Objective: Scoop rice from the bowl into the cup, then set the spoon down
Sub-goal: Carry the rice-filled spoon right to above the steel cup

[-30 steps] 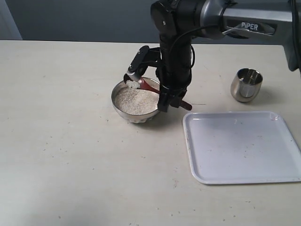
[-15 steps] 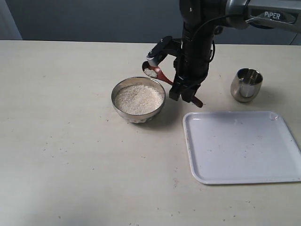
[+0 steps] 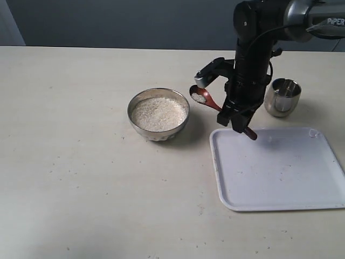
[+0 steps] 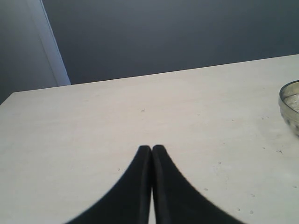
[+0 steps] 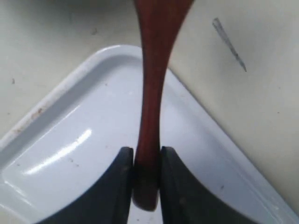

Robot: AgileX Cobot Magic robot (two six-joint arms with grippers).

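The right gripper [image 5: 146, 157] had its jaws pinched on the slim handle of the wooden spoon [image 5: 152, 93], close to the handle's end, with only a short stub showing behind the fingertips. From that grip the handle ran forward and upward to the oval scoop, which carried a small heap of rice [image 3: 198, 98]. In the exterior view the scoop hung in the air between the steel bowl [image 3: 156, 134] and the steel cup [image 3: 282, 97], clear of both, while the handle's end hung over the corner of the white tray [image 3: 280, 178]. The bowl sat full of grains on the table [image 3: 81, 162]; the cup stood beyond the arm, and whether it held any rice I could not tell.

The left gripper [image 4: 151, 151] hung off to the side, jaws pressed together on nothing.

The risk lay in that far-back grip. A long handle held near its end could swivel between the jaws, tipping grains onto the table or tray. The cup's mouth was narrow, so a slightly misplaced pour would likely scatter rice, and a nudge might topple the cup.
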